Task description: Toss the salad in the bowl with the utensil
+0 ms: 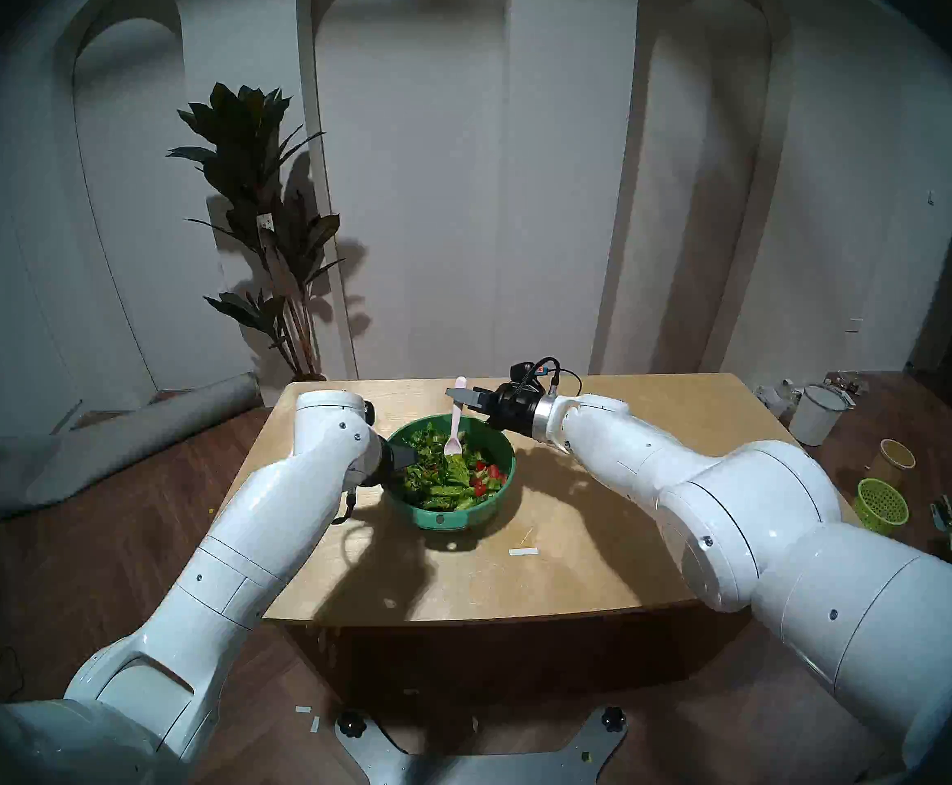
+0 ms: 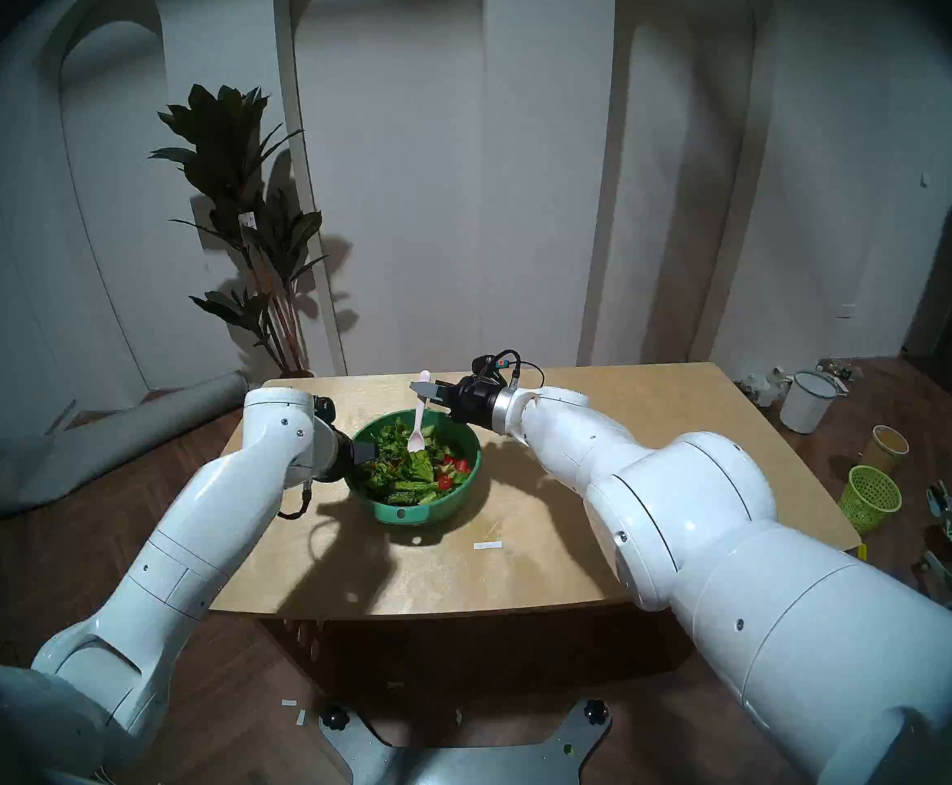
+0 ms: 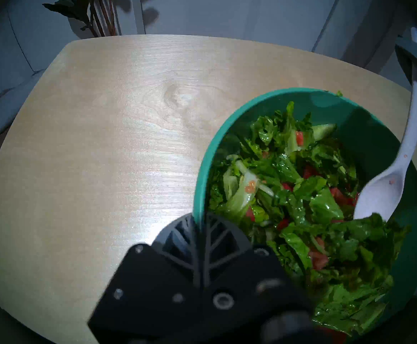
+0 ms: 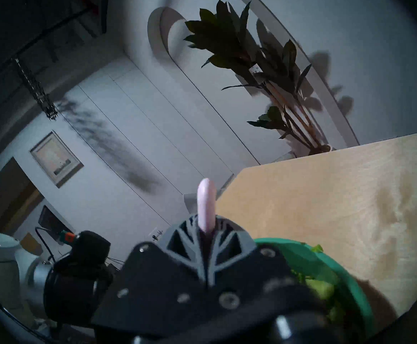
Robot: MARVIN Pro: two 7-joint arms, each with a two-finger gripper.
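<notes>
Steadying bowl (image 1: 479, 512): left gripper (image 3: 198, 226) clamped on rim at 9 o'clock.
Tossing salad (image 1: 445, 472): right gripper (image 1: 458, 397) pinching spoon (image 1: 454, 427) handle, scoop down among leaves.

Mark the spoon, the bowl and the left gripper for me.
spoon (image 1: 454, 427): head left view, mid-handle below the right gripper's fingers.
bowl (image 1: 465, 516): head left view, outer wall on the near side.
left gripper (image 3: 198, 224): left wrist view, fingertips shut on the bowl's rim.
</notes>
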